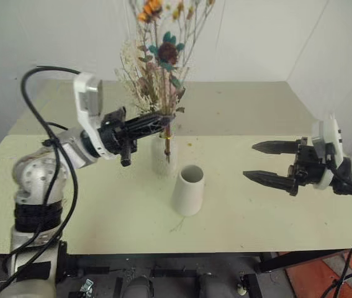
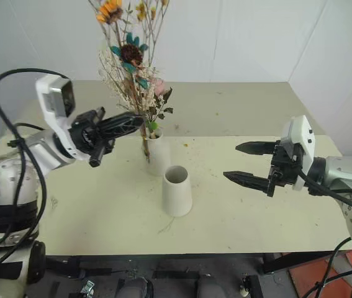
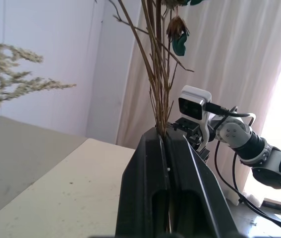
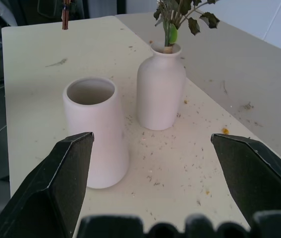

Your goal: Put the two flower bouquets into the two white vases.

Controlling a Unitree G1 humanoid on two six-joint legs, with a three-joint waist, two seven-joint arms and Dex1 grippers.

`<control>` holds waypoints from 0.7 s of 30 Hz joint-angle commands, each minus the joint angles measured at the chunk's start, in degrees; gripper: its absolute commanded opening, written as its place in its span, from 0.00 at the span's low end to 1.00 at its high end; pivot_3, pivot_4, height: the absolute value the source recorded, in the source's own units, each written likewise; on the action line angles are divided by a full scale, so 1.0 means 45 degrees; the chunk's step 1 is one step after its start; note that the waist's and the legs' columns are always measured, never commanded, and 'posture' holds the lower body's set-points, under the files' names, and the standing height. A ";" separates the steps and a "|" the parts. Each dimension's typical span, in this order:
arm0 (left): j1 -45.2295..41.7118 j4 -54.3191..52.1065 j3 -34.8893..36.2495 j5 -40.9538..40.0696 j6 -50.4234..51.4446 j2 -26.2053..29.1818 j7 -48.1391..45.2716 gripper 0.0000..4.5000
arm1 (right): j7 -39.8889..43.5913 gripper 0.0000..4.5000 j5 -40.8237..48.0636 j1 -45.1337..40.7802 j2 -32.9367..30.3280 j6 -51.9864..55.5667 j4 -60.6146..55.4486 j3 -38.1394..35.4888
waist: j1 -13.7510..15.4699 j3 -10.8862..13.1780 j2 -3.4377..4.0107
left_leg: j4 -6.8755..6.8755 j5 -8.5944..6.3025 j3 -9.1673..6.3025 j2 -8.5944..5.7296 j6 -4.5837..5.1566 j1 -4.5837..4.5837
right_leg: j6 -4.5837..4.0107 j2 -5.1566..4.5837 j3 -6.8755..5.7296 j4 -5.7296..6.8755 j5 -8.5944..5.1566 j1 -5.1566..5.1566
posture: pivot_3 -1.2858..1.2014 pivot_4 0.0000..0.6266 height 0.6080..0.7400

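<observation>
Fingers of the left gripper [image 1: 157, 121] are clenched on thin stems of the sparse bunch [image 1: 163, 37], held upright in the air in front of and above the bottle vase [image 1: 162, 155]. The bunch is carried by its lower stems, I judge, so the cut ends hang free for lowering into a mouth. The right gripper [image 1: 269, 162] waits off to the right with its fingers spread wide and nothing between them, probably ready to steady a vase. The cylinder vase [image 1: 189, 190] stands empty on the table [image 1: 275, 205], just in front of the bottle vase.

From the right eye, the bushy bunch [image 2: 123, 77] rises from the bottle vase's neck, cream sprigs with a pink bit and dark green leaves. The sparse bunch overlaps it, topped by an orange bloom and a dark head ringed in teal; I cannot tell whether the two bunches touch.

At the left wrist, the two black fingers [image 3: 145, 188] press flat together with straw-brown stems [image 3: 159, 89] rising from the seam between them.

At the right wrist, both fingers [image 4: 66, 168] stand far apart, framing the two vases. Green stalks and leaves [image 4: 172, 20] sit in the bottle vase's narrow neck; the cylinder's wide mouth is bare, so it is the likely home for the held bunch. Crumbs of dried plant litter the table.
</observation>
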 commanded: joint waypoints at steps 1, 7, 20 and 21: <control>-0.0444 0.0322 -0.1009 0.1189 -0.1069 -0.0613 -0.0964 0.01 | -0.0076 1.00 0.0360 0.0194 -0.0347 0.0160 -0.0577 -0.0819 | 0.0008 0.0000 0.0001 | 0.0000 0.0000 0.0000 -0.0002 0.0000 -0.0001 | 0.0000 0.0000 0.0001 -0.0001 0.0000 0.0000 | 0.52 0.24 1.00; -0.0148 0.0534 -0.1990 0.2497 -0.1892 -0.1409 -0.1587 0.01 | -0.0434 1.00 0.0585 0.0679 -0.0408 0.0506 -0.1101 -0.1371 | 0.0006 0.0000 0.0000 | 0.0003 0.0000 -0.0002 -0.0001 0.0002 -0.0007 | 0.0005 0.0000 0.0004 -0.0005 0.0001 -0.0002 | 0.52 0.24 1.00; 0.0703 -0.0094 -0.2035 0.3283 -0.1431 -0.0895 -0.1957 0.37 | -0.0997 1.00 0.0835 0.1280 -0.0361 0.0617 -0.1694 -0.1758 | -0.0002 0.0001 -0.0001 | 0.0019 -0.0002 -0.0003 0.0001 0.0005 -0.0008 | 0.0013 0.0001 0.0005 0.0001 0.0001 0.0001 | 0.52 0.24 1.00; 0.0915 -0.0319 -0.1881 0.3250 -0.1307 -0.0615 -0.1921 0.44 | -0.1015 1.00 0.0831 0.1291 -0.0361 0.0611 -0.1699 -0.1747 | -0.0025 0.0001 -0.0001 | 0.0019 -0.0002 -0.0003 0.0003 0.0006 -0.0007 | 0.0014 0.0002 0.0005 0.0001 0.0001 0.0000 | 0.52 0.24 1.00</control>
